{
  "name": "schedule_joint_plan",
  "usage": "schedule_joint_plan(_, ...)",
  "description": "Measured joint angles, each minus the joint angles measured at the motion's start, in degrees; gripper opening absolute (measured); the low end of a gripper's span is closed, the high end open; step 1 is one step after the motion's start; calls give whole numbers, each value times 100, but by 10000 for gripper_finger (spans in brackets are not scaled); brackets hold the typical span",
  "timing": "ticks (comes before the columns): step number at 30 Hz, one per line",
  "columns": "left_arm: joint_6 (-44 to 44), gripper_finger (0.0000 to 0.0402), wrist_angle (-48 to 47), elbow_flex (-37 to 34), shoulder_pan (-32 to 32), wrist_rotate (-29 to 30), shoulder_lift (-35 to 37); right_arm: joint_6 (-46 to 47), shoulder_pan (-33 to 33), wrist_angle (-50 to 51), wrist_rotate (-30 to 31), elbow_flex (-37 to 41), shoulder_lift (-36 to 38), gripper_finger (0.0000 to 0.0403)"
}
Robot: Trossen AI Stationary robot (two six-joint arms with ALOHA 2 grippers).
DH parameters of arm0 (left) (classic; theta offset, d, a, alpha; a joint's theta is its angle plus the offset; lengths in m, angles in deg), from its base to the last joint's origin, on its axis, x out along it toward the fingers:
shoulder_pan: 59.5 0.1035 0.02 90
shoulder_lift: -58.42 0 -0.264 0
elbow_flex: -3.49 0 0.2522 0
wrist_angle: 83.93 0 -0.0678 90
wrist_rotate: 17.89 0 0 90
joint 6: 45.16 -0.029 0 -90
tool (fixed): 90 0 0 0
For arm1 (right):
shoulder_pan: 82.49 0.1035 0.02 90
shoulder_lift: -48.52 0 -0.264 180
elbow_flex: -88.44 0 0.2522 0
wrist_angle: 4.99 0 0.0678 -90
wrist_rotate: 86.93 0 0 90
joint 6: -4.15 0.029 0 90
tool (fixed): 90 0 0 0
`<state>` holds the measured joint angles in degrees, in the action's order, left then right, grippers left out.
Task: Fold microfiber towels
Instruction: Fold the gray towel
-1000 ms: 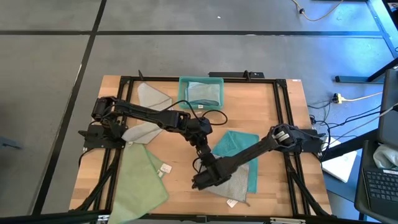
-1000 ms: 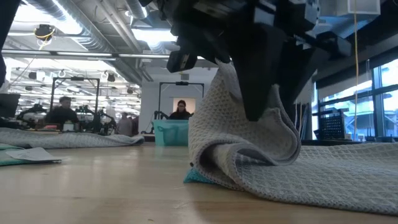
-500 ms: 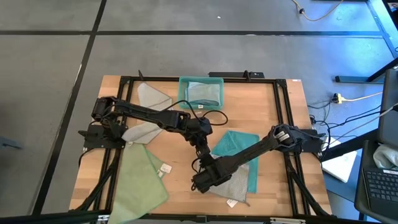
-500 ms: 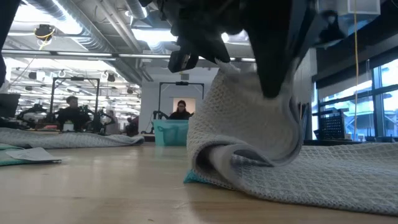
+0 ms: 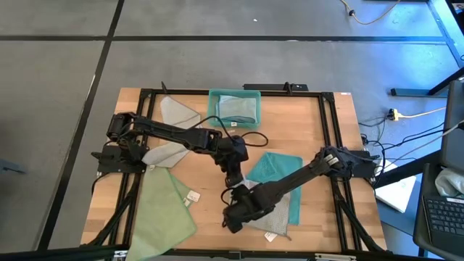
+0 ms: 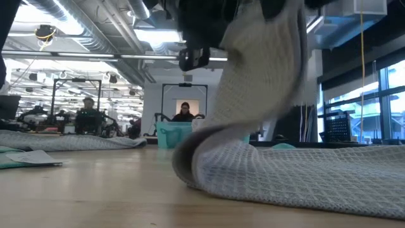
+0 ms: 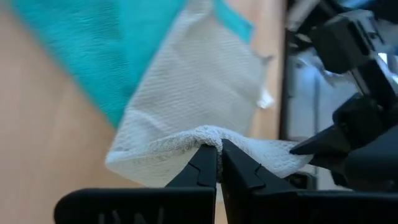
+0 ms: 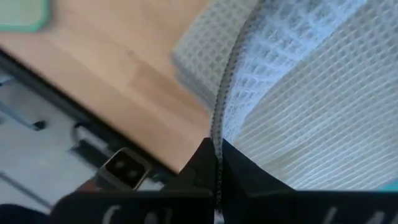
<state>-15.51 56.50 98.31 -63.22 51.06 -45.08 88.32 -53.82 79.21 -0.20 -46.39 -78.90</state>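
Both grippers, left gripper (image 7: pixel 218 163) and right gripper (image 8: pixel 217 163), pinched on grey towel (image 5: pixel 272 214) edge, lifted off tabletop (image 5: pixel 206 217), apparently over teal towel (image 5: pixel 274 167).

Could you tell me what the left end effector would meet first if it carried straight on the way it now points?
The left end effector is shut on an edge of the grey towel, so that cloth comes first; past it probably the rest of the towel on the table, though depth is unclear.

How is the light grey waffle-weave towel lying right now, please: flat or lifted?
Partly lifted: the light grey waffle-weave towel rises at one edge, the rest lying on the wooden table.
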Motion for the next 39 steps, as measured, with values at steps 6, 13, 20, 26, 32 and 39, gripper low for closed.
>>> schedule_joint_plan(6,-181,0,813,0,-110,-193,0,711,375,642,-4,-299,0,4)
schedule_joint_plan(13,-138,0,1638,-9,-119,-235,-338,1170,673,912,-86,-234,0,5)
schedule_joint_plan(20,275,0,2117,-9,-262,-358,-800,1198,798,1085,-247,-223,0,5)
schedule_joint_plan(26,752,0,3379,-7,-465,-192,-1098,1424,978,1179,-559,64,0,5)
schedule_joint_plan(32,774,0,3570,0,-490,305,-1163,1457,1026,1507,-502,142,-4,5)
schedule_joint_plan(39,730,0,3575,0,-441,352,-1163,1456,1036,1596,-547,144,-4,8)
